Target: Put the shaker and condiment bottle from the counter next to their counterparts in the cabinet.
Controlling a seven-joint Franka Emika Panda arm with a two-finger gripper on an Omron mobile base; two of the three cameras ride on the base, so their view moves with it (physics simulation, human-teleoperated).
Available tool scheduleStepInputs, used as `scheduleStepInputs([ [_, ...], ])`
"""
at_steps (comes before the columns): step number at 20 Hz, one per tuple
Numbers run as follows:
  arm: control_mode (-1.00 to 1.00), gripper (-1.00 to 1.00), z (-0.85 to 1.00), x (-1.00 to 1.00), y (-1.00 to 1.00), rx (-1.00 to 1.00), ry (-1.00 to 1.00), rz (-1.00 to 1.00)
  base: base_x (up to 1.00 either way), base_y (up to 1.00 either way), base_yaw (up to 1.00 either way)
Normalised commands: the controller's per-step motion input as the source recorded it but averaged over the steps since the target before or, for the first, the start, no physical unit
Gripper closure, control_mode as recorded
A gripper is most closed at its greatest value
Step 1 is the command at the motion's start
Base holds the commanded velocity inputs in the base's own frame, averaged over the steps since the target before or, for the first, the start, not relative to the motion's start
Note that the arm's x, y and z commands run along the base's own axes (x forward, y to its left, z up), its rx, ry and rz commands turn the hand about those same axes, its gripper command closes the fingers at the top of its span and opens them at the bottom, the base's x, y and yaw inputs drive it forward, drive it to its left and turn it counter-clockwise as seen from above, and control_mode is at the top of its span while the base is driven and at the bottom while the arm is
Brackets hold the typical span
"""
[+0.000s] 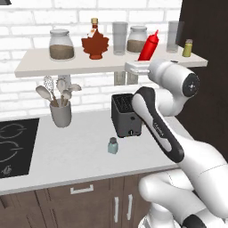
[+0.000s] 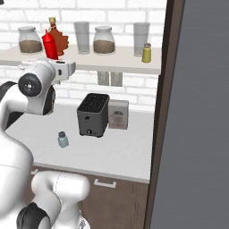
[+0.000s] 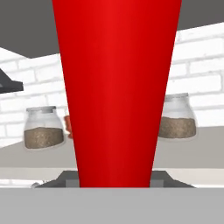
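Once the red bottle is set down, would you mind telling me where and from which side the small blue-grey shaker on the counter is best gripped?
Grip the shaker across its squat body, just under the grey cap, coming straight down from above. It stands upright and alone on the counter, while the toaster behind it crowds a sideways approach from the wall side.

A: We see the gripper's fingertips on either side of the condiment bottle [image 3: 116, 87]; its nozzle runs off the hand view's top edge.

B: We note the syrup bottle [image 2: 58, 40] almost fully covered by it.
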Motion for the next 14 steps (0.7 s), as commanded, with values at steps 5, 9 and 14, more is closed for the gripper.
scheduleStepInputs([
  [5, -1.0, 1.0, 0.0, 0.27, 0.06, 0.0, 0.04, -0.05, 0.0, 0.0, 0.0],
  [9, -1.0, 1.0, 0.0, 0.34, 0.17, -0.01, 0.03, -0.11, 0.0, 0.0, 0.0],
  [14, -1.0, 1.0, 0.02, 0.17, 0.14, -0.01, 0.0, -0.1, 0.0, 0.0, 0.0],
])
